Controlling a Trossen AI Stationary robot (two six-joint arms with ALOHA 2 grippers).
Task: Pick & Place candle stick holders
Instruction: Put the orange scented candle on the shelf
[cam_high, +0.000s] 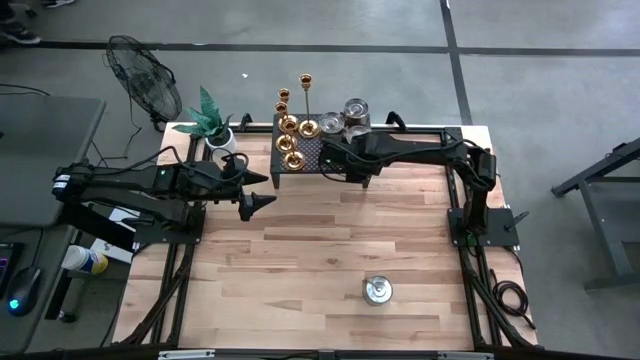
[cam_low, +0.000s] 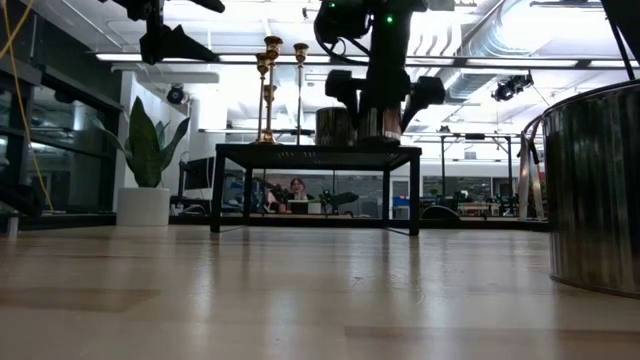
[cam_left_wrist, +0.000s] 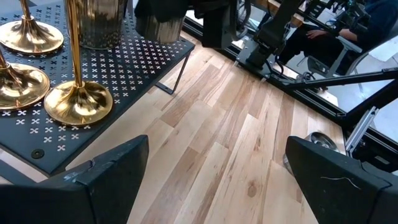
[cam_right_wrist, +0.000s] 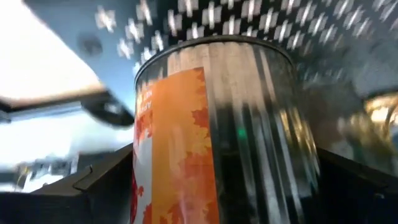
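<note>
Fingers (cam_right_wrist: 74, 186) flanking label-hidden tin (cam_right_wrist: 217, 124)

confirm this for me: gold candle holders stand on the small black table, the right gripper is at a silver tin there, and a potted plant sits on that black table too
Not quite. In the high view the potted plant sits on the wooden table, beside the small black table, not on it. The rest holds: gold candle holders stand there and the right gripper is at a silver tin.

No legible text, brand, number or sign found in any view. The silver tin (cam_right_wrist: 214, 124) in the right wrist view carries an orange label (cam_right_wrist: 177, 149) with a red leaf pattern; small pale markings at the label's 11 o'clock corner are too blurred to read.
</note>
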